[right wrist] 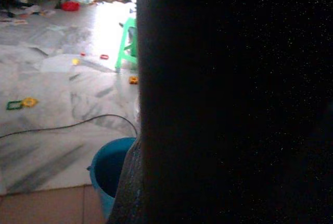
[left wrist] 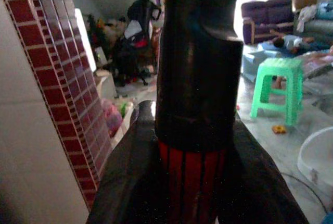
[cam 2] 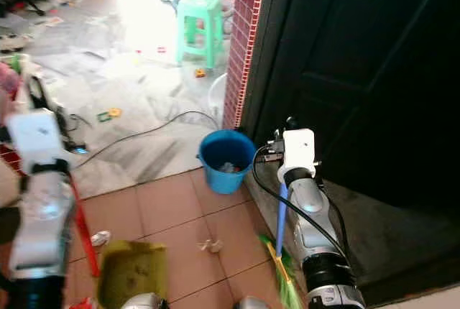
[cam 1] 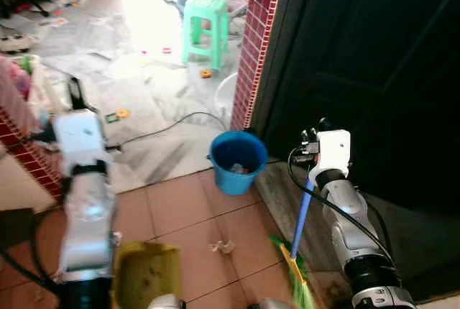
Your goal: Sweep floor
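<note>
Two grippers clamp tools: right gripper (cam 1: pixel 310 152) on broom (cam 1: pixel 298 251), left gripper (left wrist: pixel 177 182) on dustpan (cam 1: pixel 147 274). Paper (cam 1: pixel 223 246) could scatter toward bucket (cam 1: pixel 237 162) at 12 o'clock.

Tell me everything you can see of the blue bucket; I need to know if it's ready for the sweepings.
The blue bucket looks like plastic, round and open-topped, standing upright on the terracotta floor tiles at their edge with the grey marble floor, beside the foot of the red-tiled pillar. A small lug sticks out of its rim. Some pale scraps already lie inside. Neither gripper touches it; the broom stands apart from it.
</note>
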### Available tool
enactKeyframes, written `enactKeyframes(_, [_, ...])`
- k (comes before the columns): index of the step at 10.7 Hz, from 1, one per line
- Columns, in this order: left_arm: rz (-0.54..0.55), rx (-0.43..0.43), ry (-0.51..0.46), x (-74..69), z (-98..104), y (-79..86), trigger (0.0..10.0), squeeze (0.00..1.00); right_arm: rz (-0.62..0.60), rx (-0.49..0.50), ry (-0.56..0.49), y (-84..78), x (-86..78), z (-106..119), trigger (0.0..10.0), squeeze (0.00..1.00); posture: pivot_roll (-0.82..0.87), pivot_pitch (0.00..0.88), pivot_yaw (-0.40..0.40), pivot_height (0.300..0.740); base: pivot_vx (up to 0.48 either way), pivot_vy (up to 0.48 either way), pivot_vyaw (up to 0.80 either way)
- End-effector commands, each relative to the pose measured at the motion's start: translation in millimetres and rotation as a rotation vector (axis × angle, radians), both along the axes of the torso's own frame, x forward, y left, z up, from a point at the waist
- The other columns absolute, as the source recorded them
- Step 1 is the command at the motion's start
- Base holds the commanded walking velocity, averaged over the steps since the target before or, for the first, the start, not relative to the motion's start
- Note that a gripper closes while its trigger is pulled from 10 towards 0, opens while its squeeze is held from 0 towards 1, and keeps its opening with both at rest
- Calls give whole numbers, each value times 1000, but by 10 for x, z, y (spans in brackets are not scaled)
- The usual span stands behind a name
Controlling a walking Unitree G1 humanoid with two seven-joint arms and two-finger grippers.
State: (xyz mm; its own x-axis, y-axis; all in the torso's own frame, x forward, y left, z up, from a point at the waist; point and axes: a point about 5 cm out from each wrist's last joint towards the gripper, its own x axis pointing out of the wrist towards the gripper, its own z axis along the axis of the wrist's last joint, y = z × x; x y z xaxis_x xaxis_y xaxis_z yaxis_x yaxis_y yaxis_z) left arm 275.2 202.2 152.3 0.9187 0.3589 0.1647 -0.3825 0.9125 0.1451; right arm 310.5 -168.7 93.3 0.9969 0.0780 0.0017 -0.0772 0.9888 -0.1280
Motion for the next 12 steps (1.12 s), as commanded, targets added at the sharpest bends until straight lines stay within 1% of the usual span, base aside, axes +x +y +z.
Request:
enactKeyframes(1, [-6,-51,-36,18,93,-84,10000,0,22,-3,-54,30,81,148,10000,0,-15,34,-35,740,0,0,0])
enactKeyframes(2, [-27,-67,-49,35,165,-192,10000,0,54,2,-99,90,111,258,10000,0,-1,56,-38,740,0,0,0])
enactKeyframes(3, [-56,-104,-31,8,124,-233,10000,0,70,-13,-111,139,105,283,10000,0,8,66,-33,740,0,0,788])
enactKeyframes(4, [-82,-104,5,-37,13,-246,10000,0,78,-8,-110,176,85,272,10000,0,9,64,-32,740,0,0,788])
enactKeyframes(5, [-71,-78,34,-58,-80,-211,10000,0,73,-4,-104,178,61,247,10000,0,6,58,-28,740,0,0,0])
enactKeyframes(6, [-55,-63,46,-21,-117,-158,10000,0,63,-4,-95,159,51,221,10000,0,3,53,-27,740,0,0,0])
enactKeyframes(7, [-40,-27,51,52,-134,-120,10000,0,53,0,-92,136,39,209,10000,0,-6,38,-25,740,0,0,0])
enactKeyframes(8, [-36,-41,56,106,-144,-119,10000,0,42,-2,-91,106,35,204,10000,0,-10,28,-22,740,0,0,0])
enactKeyframes(9, [-44,-47,62,125,-157,-140,10000,0,34,-6,-89,86,32,194,10000,0,-11,22,-22,740,0,0,0])
enactKeyframes(10, [-75,-66,71,124,-205,-195,10000,0,30,-8,-84,74,27,169,10000,0,-12,16,-21,740,0,0,0])
enactKeyframes(11, [-89,-96,100,125,-302,-239,10000,0,34,-8,-77,101,22,136,10000,0,-12,6,-24,740,0,0,0])
enactKeyframes(12, [-100,-81,119,138,-361,-272,10000,0,43,8,-81,148,28,134,10000,0,-14,2,-26,740,0,0,0])
